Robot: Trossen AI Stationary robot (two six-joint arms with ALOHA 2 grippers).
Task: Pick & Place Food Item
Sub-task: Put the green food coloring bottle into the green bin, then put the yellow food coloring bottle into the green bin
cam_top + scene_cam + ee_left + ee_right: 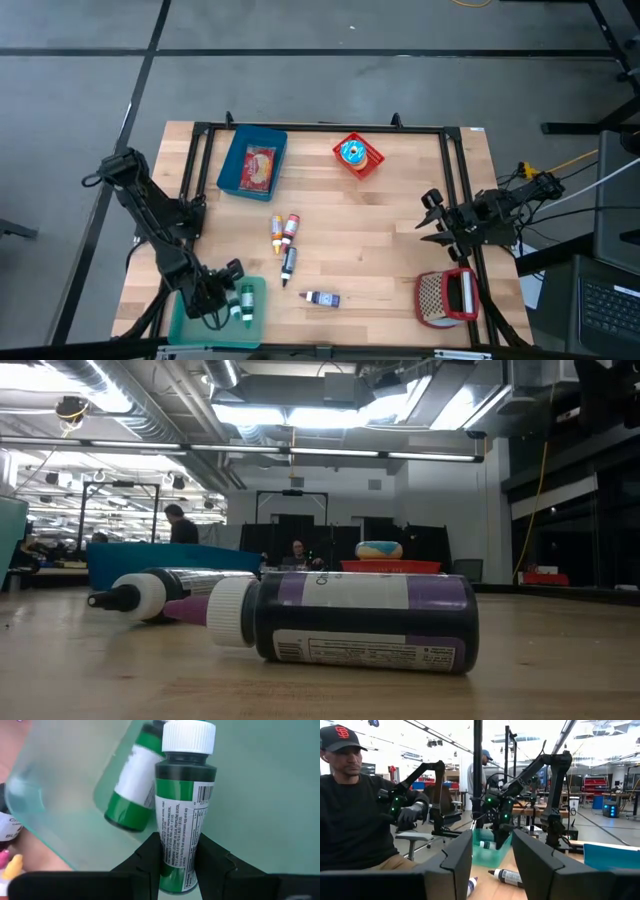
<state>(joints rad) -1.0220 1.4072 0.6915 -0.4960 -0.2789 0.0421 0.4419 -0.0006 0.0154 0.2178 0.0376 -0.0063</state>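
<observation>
Bottle (180, 815) clamped in my left gripper (179, 851) over the green tray (180, 318), near-left corner of the table (400, 230).
I see a second green bottle (134, 785) lying in the tray; my right gripper (492, 857) waits far right, fingers apart.

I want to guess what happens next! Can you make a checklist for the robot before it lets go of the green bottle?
1. Left hand grips the held green bottle: ok, fingers press both its sides.
2. Bottle is over the green tray: ok.
3. Landing spot is free: not ok, a second green bottle lies right beside it, perhaps touching.
4. Bottle has reached the tray floor: cannot tell.
5. Right hand is out of the way: ok, open, empty, at the table's right edge.
6. Cap is on: ok.
</observation>
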